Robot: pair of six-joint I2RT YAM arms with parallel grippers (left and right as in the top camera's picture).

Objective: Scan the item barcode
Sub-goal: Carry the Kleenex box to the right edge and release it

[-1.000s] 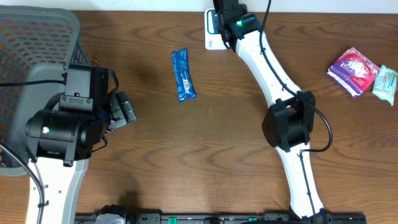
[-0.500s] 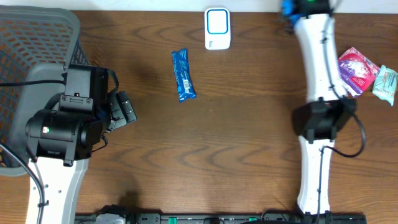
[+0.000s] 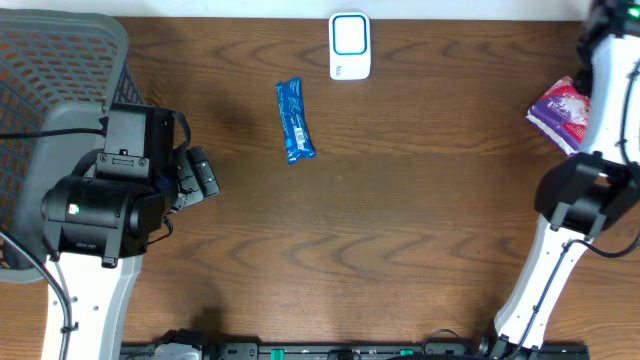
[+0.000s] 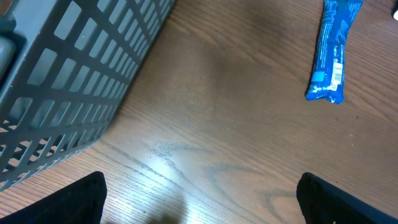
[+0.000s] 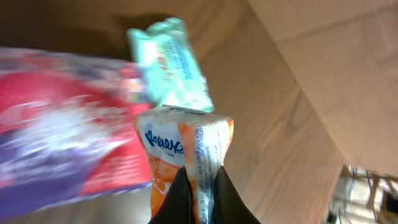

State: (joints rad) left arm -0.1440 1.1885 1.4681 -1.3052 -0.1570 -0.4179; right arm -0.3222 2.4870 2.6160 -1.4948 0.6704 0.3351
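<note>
My right gripper (image 5: 200, 199) is shut on an orange-and-white tissue pack (image 5: 180, 149), pinching its sealed edge between the black fingers. Just beyond it lie a mint-green pack (image 5: 171, 62) and a blurred purple-and-red package (image 5: 62, 130). In the overhead view the right arm (image 3: 603, 80) reaches to the far right edge, over the purple package (image 3: 558, 108), and its gripper is at the edge of the frame. The white scanner (image 3: 350, 45) lies at the top centre. My left gripper (image 4: 202, 202) is open and empty over bare wood, beside the basket.
A grey mesh basket (image 3: 50, 60) fills the left corner, next to the left arm. A blue snack bar (image 3: 294, 120) lies left of the scanner, also seen as the blue bar (image 4: 331, 50) in the left wrist view. The table's right edge is close to the right gripper.
The right arm has swung from the scanner at the top centre across to the far right, over the packages. The left arm has not moved.
</note>
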